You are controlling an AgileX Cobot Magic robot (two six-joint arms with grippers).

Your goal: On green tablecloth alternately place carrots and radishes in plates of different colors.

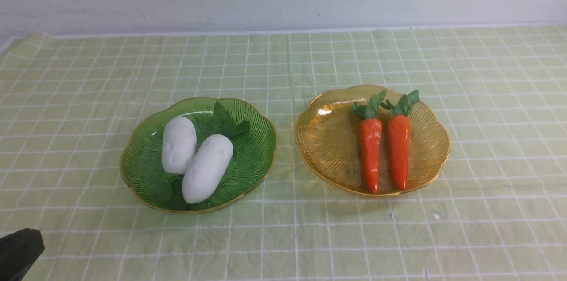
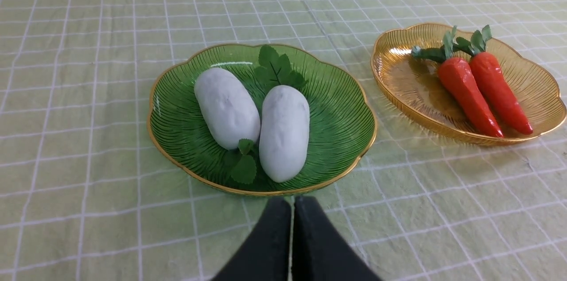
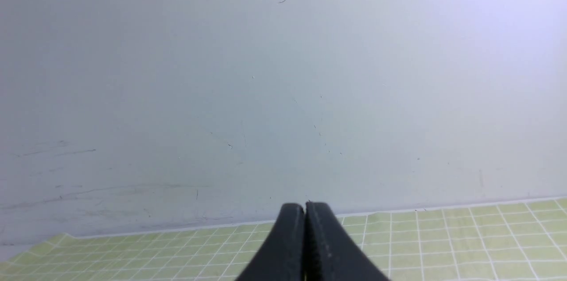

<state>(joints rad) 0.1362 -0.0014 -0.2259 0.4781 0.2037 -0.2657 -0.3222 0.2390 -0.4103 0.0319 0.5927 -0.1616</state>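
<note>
Sorted already, by the look of it: two radishes (image 1: 179,144) touching in the green plate (image 1: 254,157), left of centre in the front view; two carrots (image 1: 370,152) side by side in the amber plate (image 1: 328,143), right of centre; both plates resting on the green tablecloth (image 1: 283,236). Left gripper (image 2: 292,203) pressed together, empty, at the lower left corner of the front view. Right gripper (image 3: 305,208) likewise pressed together, holding nothing, aimed at the wall (image 3: 266,72). Best done now: keep both arms clear, avoid nudging a rim. No brand, label or writing readable anywhere.
</note>
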